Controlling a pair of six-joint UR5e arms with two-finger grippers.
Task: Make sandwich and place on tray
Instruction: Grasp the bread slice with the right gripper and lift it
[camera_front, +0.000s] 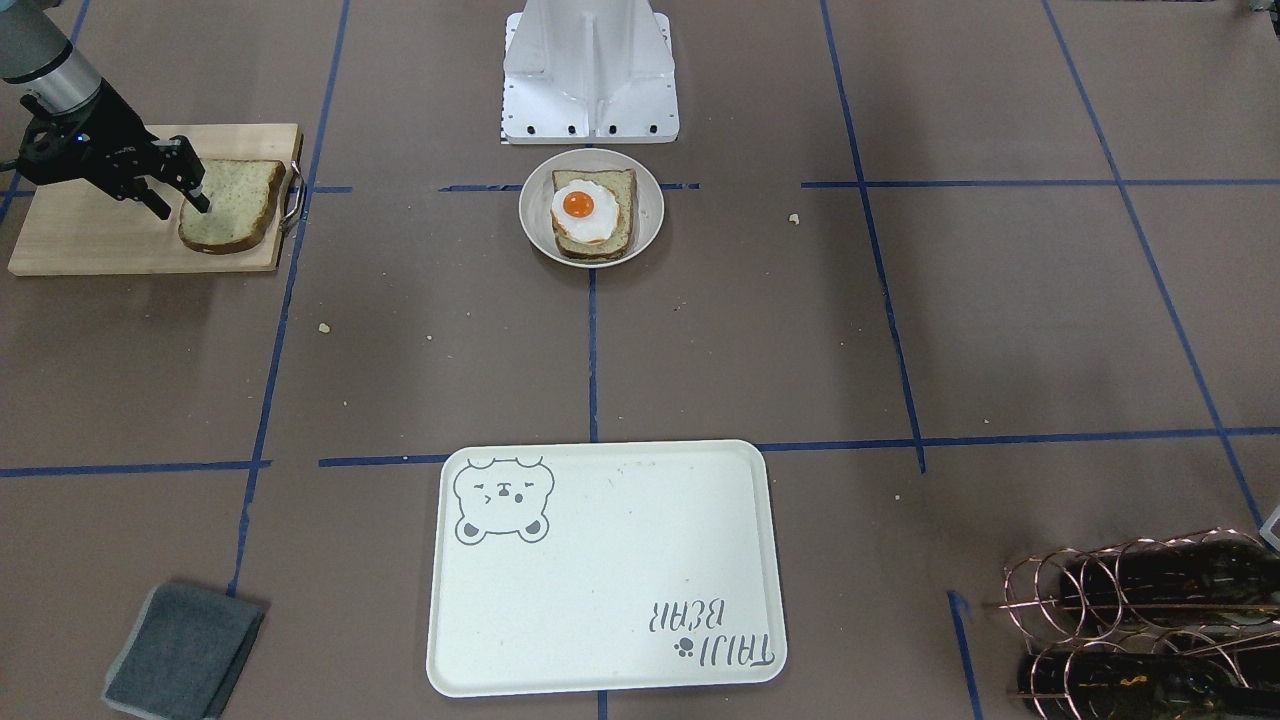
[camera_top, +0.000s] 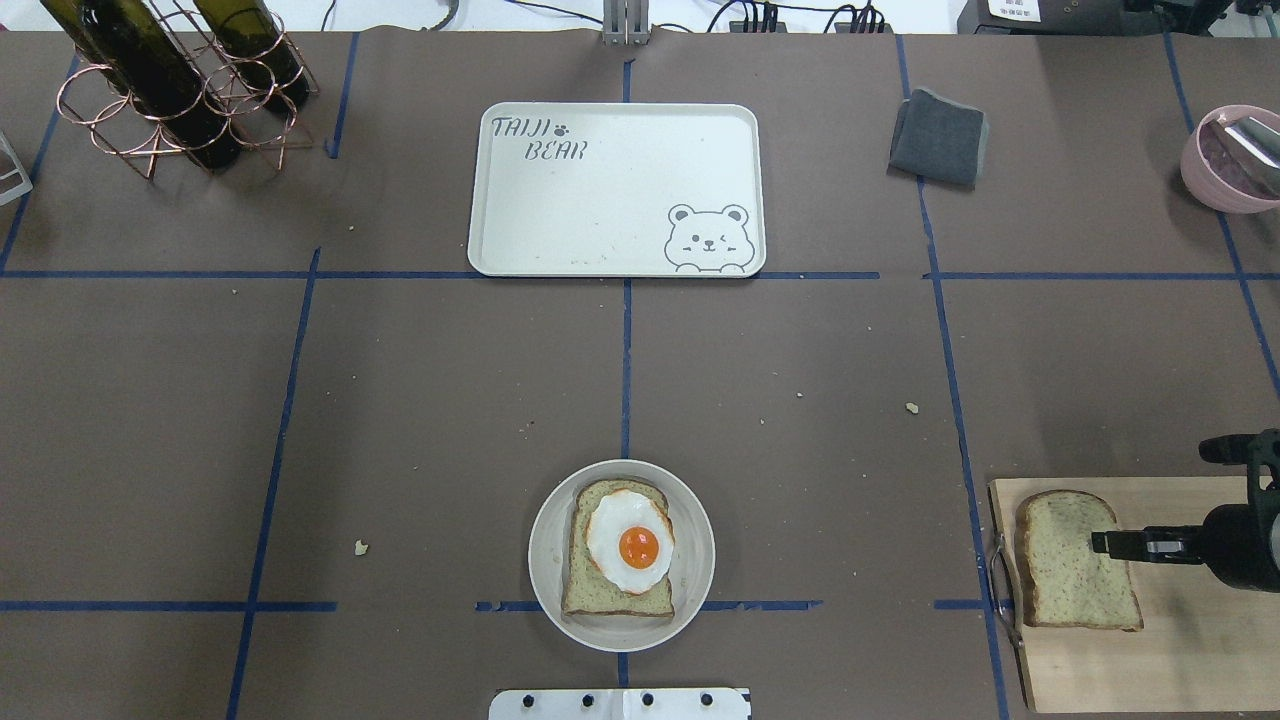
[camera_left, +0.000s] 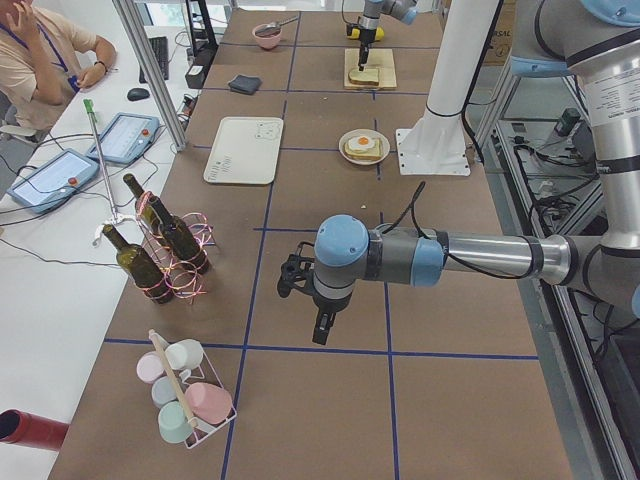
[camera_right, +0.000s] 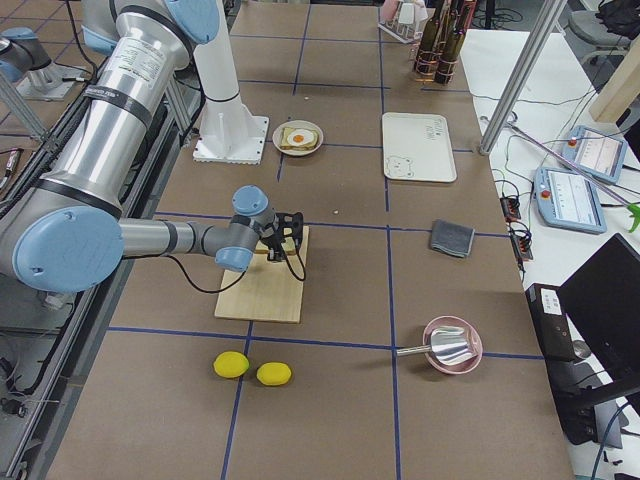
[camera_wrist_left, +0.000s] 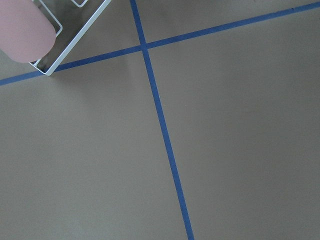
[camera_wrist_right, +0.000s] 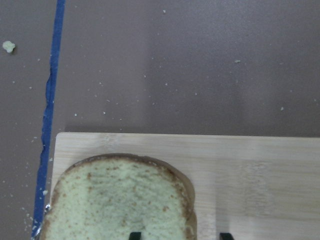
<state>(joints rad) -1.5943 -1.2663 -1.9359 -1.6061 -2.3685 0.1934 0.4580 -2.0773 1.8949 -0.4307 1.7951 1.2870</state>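
Note:
One bread slice (camera_front: 232, 205) lies on the wooden cutting board (camera_front: 90, 235). My right gripper (camera_front: 185, 208) is open low over it. In the right wrist view one fingertip (camera_wrist_right: 134, 235) is over the slice (camera_wrist_right: 117, 200) and the other over bare board (camera_wrist_right: 250, 170). The second slice (camera_front: 615, 240), with the fried egg (camera_front: 583, 208) on top, sits in a round pale dish (camera_front: 650, 215) in front of the robot base. The cream bear tray (camera_front: 600, 570) holds nothing. My left gripper (camera_left: 320, 328) hangs over bare table far from these; it is open.
A grey folded cloth (camera_front: 185, 650) and a copper rack of wine bottles (camera_front: 1150, 620) flank the tray. A pink bowl (camera_top: 1230, 160) sits at the far right. Two lemons (camera_right: 250, 368) lie beyond the board. A cup rack (camera_left: 185, 400) stands near the left gripper.

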